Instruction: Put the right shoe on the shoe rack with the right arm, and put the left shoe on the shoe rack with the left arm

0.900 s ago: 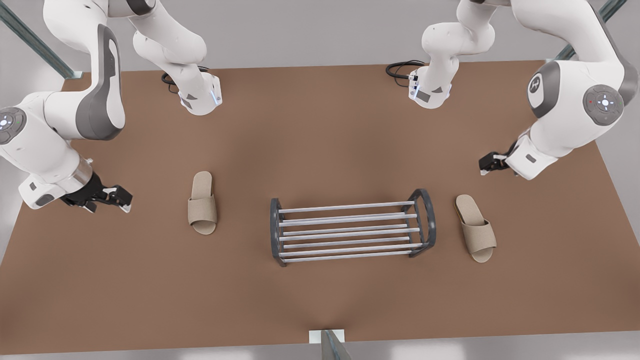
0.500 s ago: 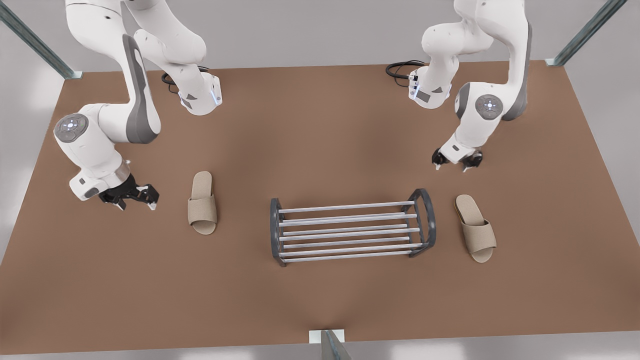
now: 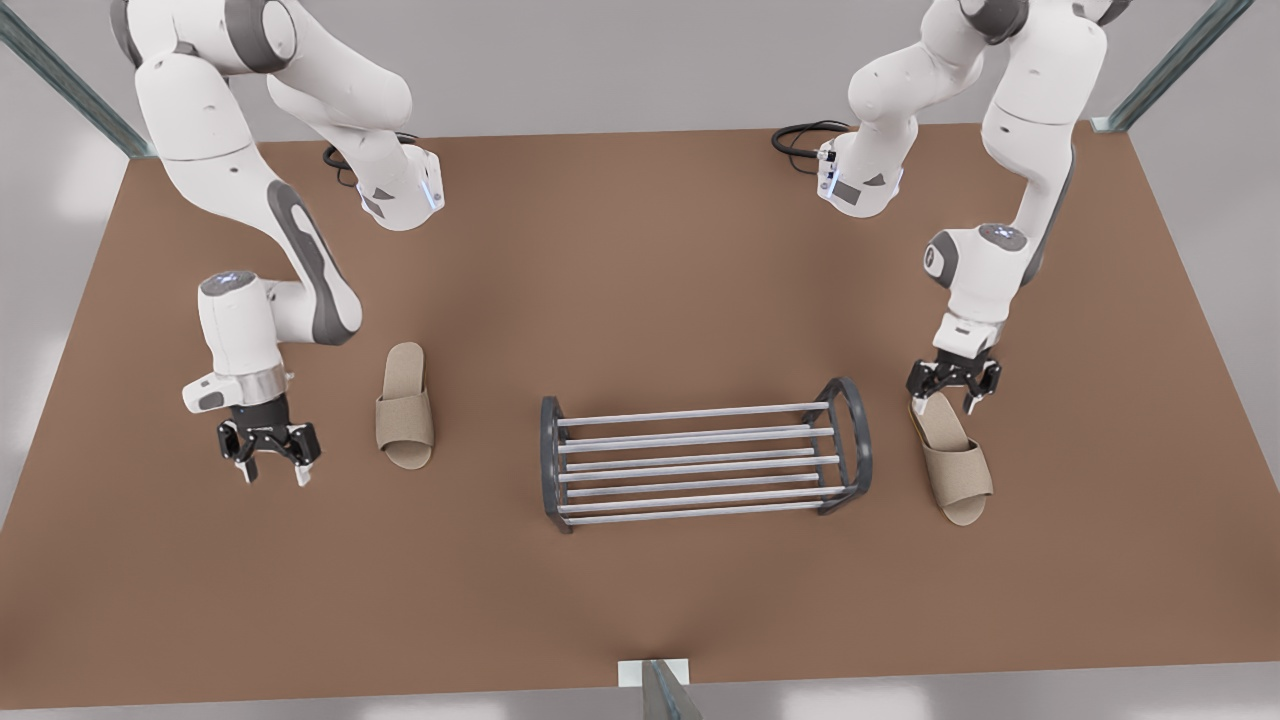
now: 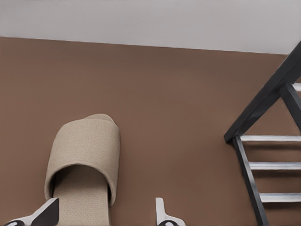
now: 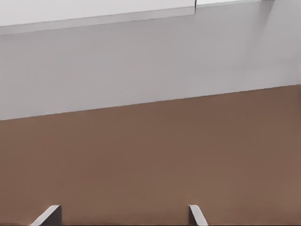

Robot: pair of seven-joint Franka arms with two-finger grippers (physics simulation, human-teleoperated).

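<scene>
Both lower: left gripper (image 3: 954, 396), right gripper (image 3: 270, 466)

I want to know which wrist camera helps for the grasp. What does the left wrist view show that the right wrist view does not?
The left wrist view has the beige slipper, lying between the open jaws of the left gripper, and one dark end of the shoe rack with its silver bars. The right wrist view has neither; it adds a pale ledge above the wall. Both share the brown table, the grey wall and open jaws; the right gripper faces bare table.
</scene>
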